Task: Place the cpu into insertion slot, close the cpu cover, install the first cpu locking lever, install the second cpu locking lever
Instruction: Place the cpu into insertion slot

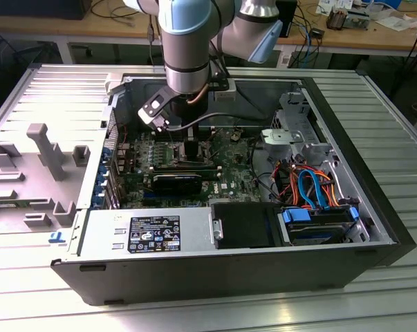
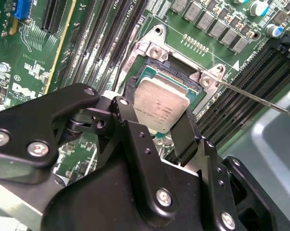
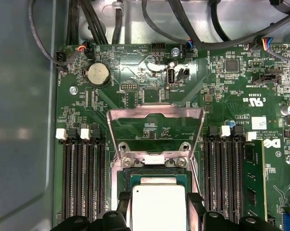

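- Clamping the cpu (image 2: 159, 108) by two opposite edges, the end effector (image 2: 157, 115) is holding it flat at the insertion slot (image 2: 169, 73), probably so it goes in square.
- Cannot tell whether the chip is seated.
- The cpu cover (image 3: 156, 113) is lying hinged back, leaving the slot open; a thin locking lever (image 2: 260, 98) is sticking out free.
- The open computer case (image 1: 194, 270) is lying on its side on the bench (image 1: 374, 304), carrying the motherboard (image 1: 229, 176), drives and cables.
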`<state>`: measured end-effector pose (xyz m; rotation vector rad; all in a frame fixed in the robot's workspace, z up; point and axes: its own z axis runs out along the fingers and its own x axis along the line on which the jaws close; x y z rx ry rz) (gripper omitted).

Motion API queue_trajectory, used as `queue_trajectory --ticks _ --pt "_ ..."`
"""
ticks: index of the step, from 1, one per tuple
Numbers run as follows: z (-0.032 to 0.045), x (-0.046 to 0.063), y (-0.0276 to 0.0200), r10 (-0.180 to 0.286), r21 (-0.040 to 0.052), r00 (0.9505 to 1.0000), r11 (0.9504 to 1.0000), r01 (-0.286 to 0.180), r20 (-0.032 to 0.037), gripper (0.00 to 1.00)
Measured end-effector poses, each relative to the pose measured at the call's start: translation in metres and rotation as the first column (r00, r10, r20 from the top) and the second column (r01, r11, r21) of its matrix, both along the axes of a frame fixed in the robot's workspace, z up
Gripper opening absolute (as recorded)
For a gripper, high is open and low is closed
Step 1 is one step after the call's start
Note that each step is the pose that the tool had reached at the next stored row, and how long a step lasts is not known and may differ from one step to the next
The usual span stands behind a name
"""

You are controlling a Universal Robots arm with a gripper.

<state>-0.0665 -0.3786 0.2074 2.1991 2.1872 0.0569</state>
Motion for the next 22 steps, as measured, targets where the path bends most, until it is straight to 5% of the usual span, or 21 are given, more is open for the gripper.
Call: queue_trajectory --ticks 22 --pt "-0.0056 0.0018 0.0001 0.0 -0.0037 1.0 1.0 0.0 -0.0034 0.55"
